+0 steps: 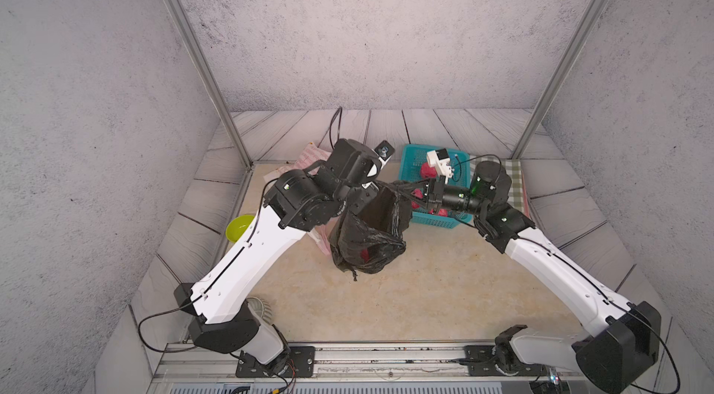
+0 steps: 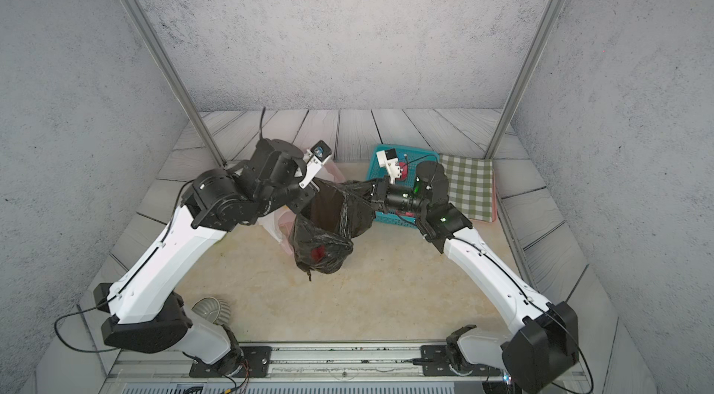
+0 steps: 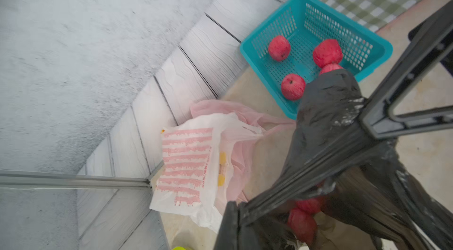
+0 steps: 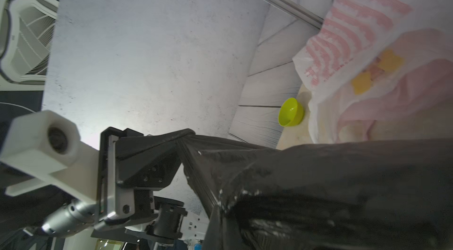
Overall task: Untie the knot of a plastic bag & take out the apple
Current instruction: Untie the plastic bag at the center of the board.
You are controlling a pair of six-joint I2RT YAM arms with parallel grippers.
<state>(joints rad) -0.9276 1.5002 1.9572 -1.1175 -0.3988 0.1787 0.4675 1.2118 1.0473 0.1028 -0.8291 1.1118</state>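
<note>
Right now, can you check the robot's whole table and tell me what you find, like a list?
Surface: beige, mottled tabletop.
Job's things: black bag stretched between both grippers, mouth open; red apple inside.
Clutter: teal basket holding loose apples; printed plastic bags; green bowl; checked cloth.
Grippers: left gripper and right gripper are both shut on the bag's edge.
Cables: black cables loop near the arm bases; none looks snagged.
Surroundings: grey walls, metal posts.
</note>
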